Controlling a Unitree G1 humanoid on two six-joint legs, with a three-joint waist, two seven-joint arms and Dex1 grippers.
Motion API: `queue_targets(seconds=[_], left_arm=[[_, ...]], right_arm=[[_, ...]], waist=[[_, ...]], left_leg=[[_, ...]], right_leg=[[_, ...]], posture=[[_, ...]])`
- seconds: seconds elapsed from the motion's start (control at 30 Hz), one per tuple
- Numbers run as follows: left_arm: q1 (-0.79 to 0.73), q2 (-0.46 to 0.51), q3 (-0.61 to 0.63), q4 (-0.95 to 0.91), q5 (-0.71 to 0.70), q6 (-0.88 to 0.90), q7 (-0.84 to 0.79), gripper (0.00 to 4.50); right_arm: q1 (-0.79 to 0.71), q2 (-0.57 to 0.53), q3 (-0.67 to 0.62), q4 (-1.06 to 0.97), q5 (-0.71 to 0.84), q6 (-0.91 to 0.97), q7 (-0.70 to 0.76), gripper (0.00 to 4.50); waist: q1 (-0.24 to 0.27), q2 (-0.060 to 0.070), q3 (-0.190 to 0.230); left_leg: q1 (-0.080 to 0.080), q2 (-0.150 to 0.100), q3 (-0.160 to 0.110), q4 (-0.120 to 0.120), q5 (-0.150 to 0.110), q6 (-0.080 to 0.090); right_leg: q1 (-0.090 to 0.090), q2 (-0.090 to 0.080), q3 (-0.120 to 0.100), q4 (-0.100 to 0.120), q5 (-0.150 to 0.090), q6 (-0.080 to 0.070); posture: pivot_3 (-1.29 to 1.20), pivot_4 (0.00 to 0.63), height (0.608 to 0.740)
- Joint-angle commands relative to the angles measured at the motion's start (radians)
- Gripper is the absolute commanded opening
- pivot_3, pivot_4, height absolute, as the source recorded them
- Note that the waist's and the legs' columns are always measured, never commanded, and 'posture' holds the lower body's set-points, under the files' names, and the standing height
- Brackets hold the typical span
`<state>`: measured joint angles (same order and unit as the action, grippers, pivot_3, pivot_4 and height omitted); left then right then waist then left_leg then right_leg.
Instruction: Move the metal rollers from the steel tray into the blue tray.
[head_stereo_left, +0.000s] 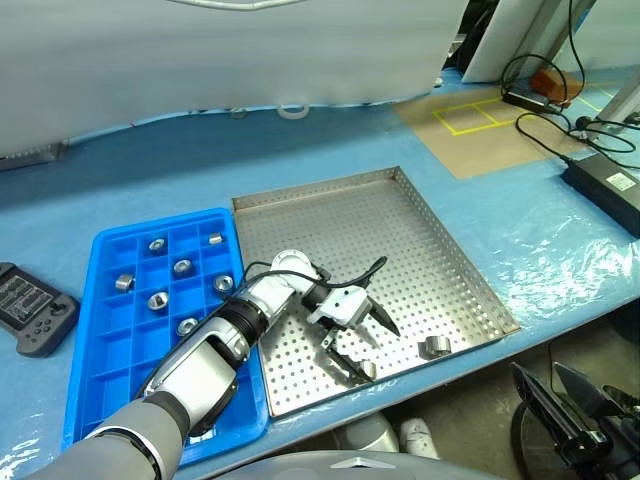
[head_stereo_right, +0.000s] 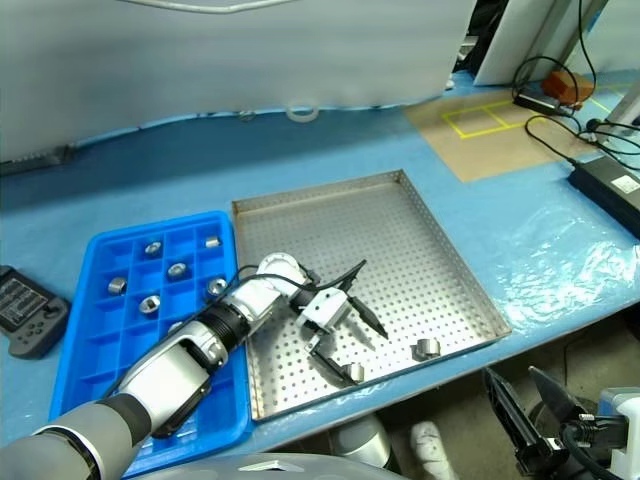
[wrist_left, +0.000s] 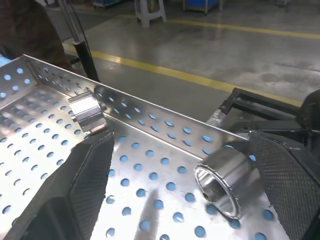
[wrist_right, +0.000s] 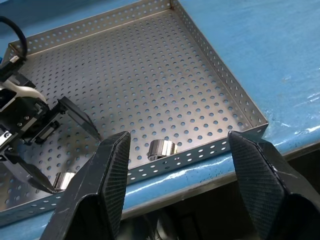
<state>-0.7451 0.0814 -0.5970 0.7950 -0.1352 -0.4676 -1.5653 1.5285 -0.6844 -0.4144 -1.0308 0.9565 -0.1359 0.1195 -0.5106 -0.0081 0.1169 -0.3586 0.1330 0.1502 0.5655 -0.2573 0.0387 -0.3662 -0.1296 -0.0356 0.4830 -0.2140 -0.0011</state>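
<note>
Rollers I count in the blue tray (head_stereo_left: 100, 330): seven metal rollers (head_stereo_left: 157, 244)
Rollers I count in the steel tray (head_stereo_left: 450, 255): two
Trays: two
Grippers: I see two, left gripper (head_stereo_left: 362, 348) and right gripper (wrist_right: 172, 187)
Handheld controller (head_stereo_left: 30, 310): one

You were working in what looked like a workshop or factory floor. The worktop (head_stereo_left: 150, 170) wore a blue protective covering, with a perforated steel tray (head_stereo_left: 440, 235) and a blue tray (head_stereo_left: 100, 330) of small parts on it. Yellow tape lines (head_stereo_left: 470, 115) marked a brown pad on the worktop, a bare concrete floor (wrist_left: 210, 45) carried yellow striping, and cables (head_stereo_left: 545, 120) ran to a power brick (head_stereo_left: 605, 185).
</note>
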Motion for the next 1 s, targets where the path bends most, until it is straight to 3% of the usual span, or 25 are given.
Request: queue_targets(seconds=[0.03, 0.2, 0.37, 0.57, 0.77, 0.9, 1.0], left_arm=[[-0.007, -0.016, 0.026, 0.030, -0.010, 0.077, -0.039, 4.50], [-0.044, -0.001, 0.090, 0.019, -0.123, 0.174, -0.049, 4.50], [-0.065, -0.008, 0.141, 0.099, -0.087, 0.144, -0.049, 4.50], [-0.012, 0.019, 0.041, 0.117, -0.002, -0.065, -0.049, 4.50], [0.044, -0.007, 0.023, 0.111, 0.072, -0.219, -0.040, 4.50], [0.073, -0.035, 0.041, 0.090, 0.076, -0.200, -0.026, 4.50], [0.095, -0.054, 0.058, 0.042, 0.067, -0.162, -0.010, 4.50]], right_arm=[[0.024, -0.009, 0.015, -0.016, -0.026, -0.051, -0.018, 3.25], [0.025, -0.021, 0.018, -0.016, -0.034, -0.054, -0.039, 3.25], [0.006, -0.038, 0.032, -0.016, -0.055, -0.029, -0.054, 3.25], [-0.005, -0.053, 0.021, -0.016, -0.038, -0.037, -0.074, 3.25], [0.002, -0.053, 0.016, -0.016, -0.037, -0.049, -0.084, 3.25], [-0.005, -0.045, -0.005, -0.016, -0.031, -0.072, -0.097, 3.25], [-0.074, -0.006, -0.116, -0.016, -0.009, -0.046, -0.207, 3.25]], waist=[[0.000, 0.000, 0.000], [-0.003, 0.003, 0.005], [-0.004, 0.003, 0.005], [-0.004, 0.003, 0.005], [-0.016, 0.005, 0.003], [-0.024, 0.005, 0.003], [-0.025, 0.007, 0.002]], left_leg=[[0.000, 0.000, 0.000, 0.000, 0.000, 0.000], [0.000, -0.001, 0.000, 0.000, 0.000, 0.000], [0.000, -0.001, 0.000, 0.000, 0.000, 0.000], [-0.001, -0.001, 0.000, 0.000, 0.000, 0.001], [0.000, -0.001, 0.000, 0.000, 0.000, 0.001], [0.003, 0.000, 0.000, 0.000, 0.000, 0.000], [0.005, -0.001, 0.000, -0.001, 0.000, 0.000]], right_leg=[[0.000, 0.000, 0.000, 0.000, 0.000, 0.000], [-0.001, 0.000, 0.001, 0.001, 0.000, 0.000], [-0.001, 0.000, 0.001, 0.001, 0.000, 0.000], [0.000, 0.000, 0.001, 0.001, 0.000, 0.000], [0.003, 0.000, 0.001, 0.001, 0.000, 0.000], [0.001, 0.000, 0.001, 0.001, -0.002, 0.003], [0.001, 0.000, 0.001, 0.001, -0.002, 0.004]], posture=[[-0.87, 0.150, 0.740], [-0.86, 0.150, 0.740], [-0.85, 0.150, 0.740], [-0.86, 0.150, 0.740], [-0.86, 0.150, 0.740], [-0.86, 0.150, 0.740], [-0.86, 0.150, 0.740]])
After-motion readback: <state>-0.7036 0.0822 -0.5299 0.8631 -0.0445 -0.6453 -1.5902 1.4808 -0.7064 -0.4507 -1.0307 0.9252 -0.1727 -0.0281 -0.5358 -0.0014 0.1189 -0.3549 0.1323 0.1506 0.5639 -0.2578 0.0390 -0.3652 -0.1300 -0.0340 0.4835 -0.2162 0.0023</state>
